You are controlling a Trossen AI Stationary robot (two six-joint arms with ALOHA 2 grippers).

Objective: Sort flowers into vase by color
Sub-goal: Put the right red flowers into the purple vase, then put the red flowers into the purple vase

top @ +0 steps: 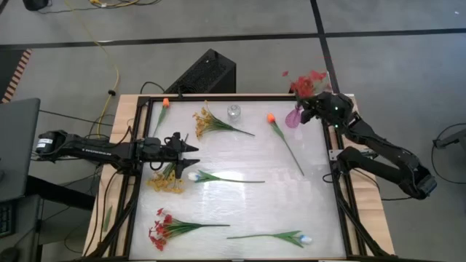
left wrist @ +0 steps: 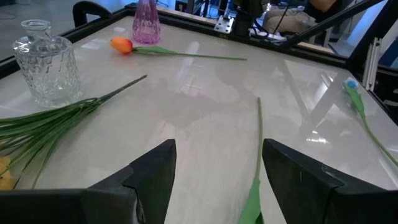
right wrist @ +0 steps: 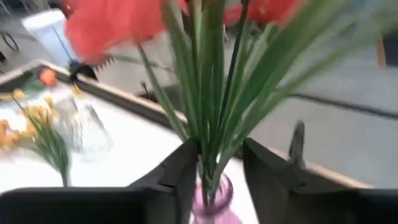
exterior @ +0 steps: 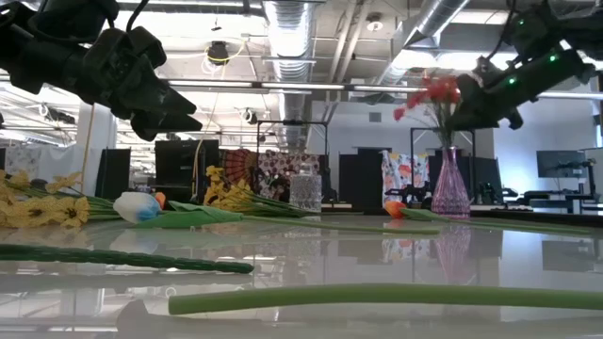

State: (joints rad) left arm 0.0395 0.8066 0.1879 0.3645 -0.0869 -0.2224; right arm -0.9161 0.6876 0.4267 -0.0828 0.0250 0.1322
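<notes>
Right end effector (top: 312, 109) sits at the table's (top: 240, 156) 1 o'clock corner, over the pink vase (top: 293, 118). Its fingers (right wrist: 180, 177) stand parted on either side of the red flower (top: 307, 82) stems, with a gap visible around them; whether they touch the stems I cannot tell. The stems stand upright in the vase, long axis vertical, red heads on top.

Left end effector (top: 191, 148) hovers over the 9 o'clock side of the table, spread wide, holding nothing.

Flowers lying flat on the table:
- Orange tulip (top: 270, 118), head toward 12 o'clock, stem running toward 5 o'clock.
- Second orange tulip (top: 166, 103) at the 11 o'clock corner, stem running toward 7 o'clock.
- Yellow spray (top: 204, 121) near the clear glass vase (top: 234, 112), stems pointing toward 4 o'clock.
- Another yellow spray (top: 167, 182) below the left end effector.
- White tulip (top: 194, 176) mid-table, head toward 9 o'clock, stem along the 3 o'clock line.
- Second white tulip (top: 304, 239) at the 5 o'clock edge, head toward 3 o'clock.
- Red cluster (top: 160, 227) at 7 o'clock, stems pointing toward 3 o'clock.
</notes>
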